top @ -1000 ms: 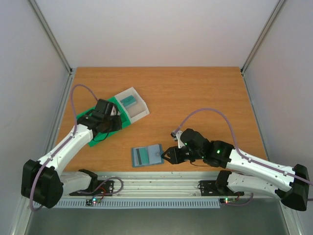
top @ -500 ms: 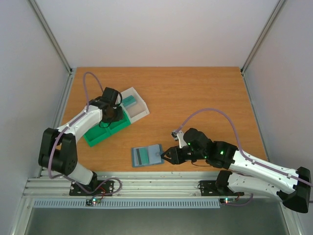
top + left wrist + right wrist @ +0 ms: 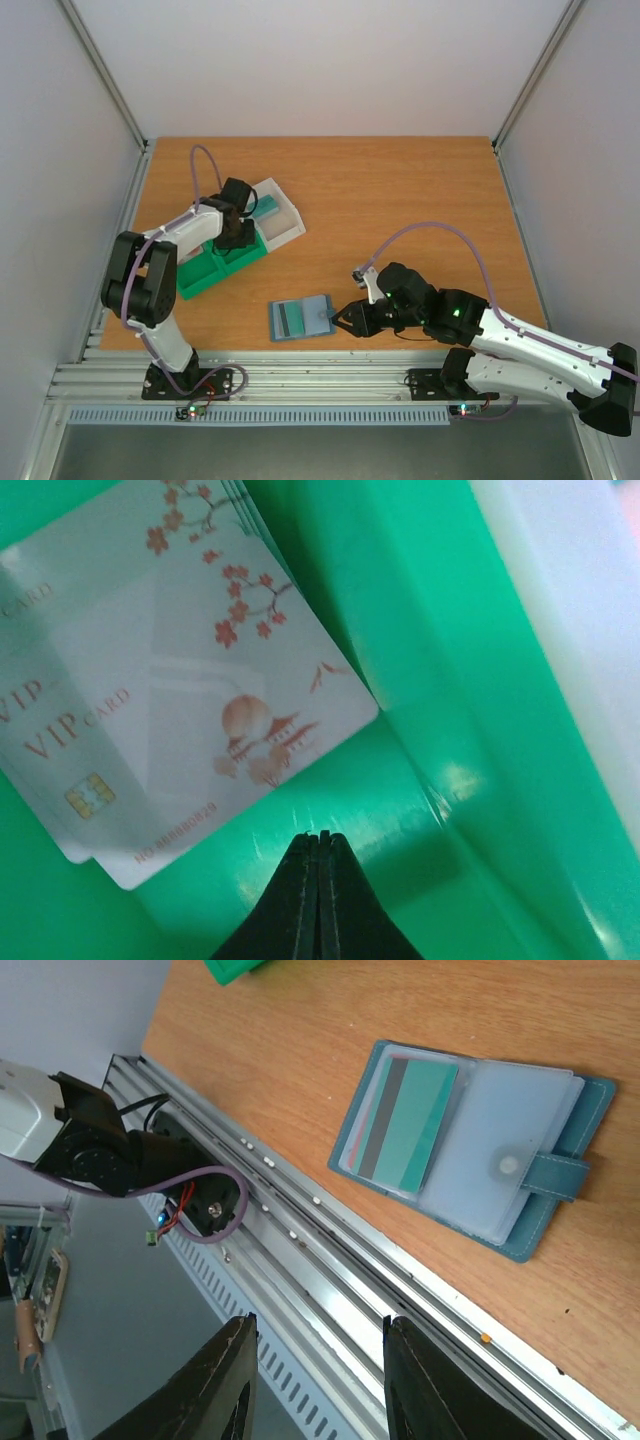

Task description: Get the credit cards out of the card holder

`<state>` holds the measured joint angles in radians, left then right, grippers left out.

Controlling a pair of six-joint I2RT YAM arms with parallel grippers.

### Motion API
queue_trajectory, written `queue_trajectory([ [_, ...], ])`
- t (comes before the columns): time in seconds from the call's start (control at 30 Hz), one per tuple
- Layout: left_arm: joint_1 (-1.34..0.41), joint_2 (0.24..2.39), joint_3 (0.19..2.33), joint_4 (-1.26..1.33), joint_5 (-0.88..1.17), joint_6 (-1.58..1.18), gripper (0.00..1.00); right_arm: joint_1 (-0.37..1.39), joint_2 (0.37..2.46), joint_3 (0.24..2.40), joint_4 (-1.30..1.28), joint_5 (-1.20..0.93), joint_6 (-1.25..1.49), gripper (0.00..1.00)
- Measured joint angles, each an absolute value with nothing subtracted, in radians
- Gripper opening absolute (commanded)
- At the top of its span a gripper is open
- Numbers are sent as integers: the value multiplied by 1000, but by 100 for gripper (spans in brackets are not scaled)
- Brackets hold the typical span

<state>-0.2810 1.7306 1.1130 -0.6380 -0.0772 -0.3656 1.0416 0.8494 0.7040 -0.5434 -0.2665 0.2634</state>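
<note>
The card holder [image 3: 300,319] lies open near the table's front edge, a slate-blue wallet [image 3: 470,1150] with a snap tab. A teal card [image 3: 405,1125] sits in its left pocket, and a thin reddish edge shows beside it. Whitish credit cards [image 3: 170,690] with red blossom prints lie overlapped on the floor of a green tray [image 3: 440,730]. My left gripper [image 3: 322,837] is shut and empty, with its tips just past the cards' lower edge; it hangs over the tray [image 3: 237,225]. My right gripper [image 3: 318,1320] is open and empty, just right of the wallet [image 3: 346,320].
The green-and-clear compartment tray [image 3: 205,272] lies at the table's left, with another teal card [image 3: 266,207] in its clear part. An aluminium rail [image 3: 330,1250] runs along the near table edge under my right gripper. My left arm stands folded up at the left.
My left arm has folded upright and carried its shut gripper down over the tray. My right gripper kept its opening and stayed beside the wallet.
</note>
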Motion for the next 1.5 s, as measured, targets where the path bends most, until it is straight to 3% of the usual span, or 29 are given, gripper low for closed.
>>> queue_trajectory([
  [0.87, -265, 1820, 1185, -627, -229, -287, 0, 1042, 886, 742, -571, -231, 233, 36],
  [1.5, -265, 1784, 1155, -608, -81, -279, 0, 1042, 918, 746, -570, -221, 226, 35],
])
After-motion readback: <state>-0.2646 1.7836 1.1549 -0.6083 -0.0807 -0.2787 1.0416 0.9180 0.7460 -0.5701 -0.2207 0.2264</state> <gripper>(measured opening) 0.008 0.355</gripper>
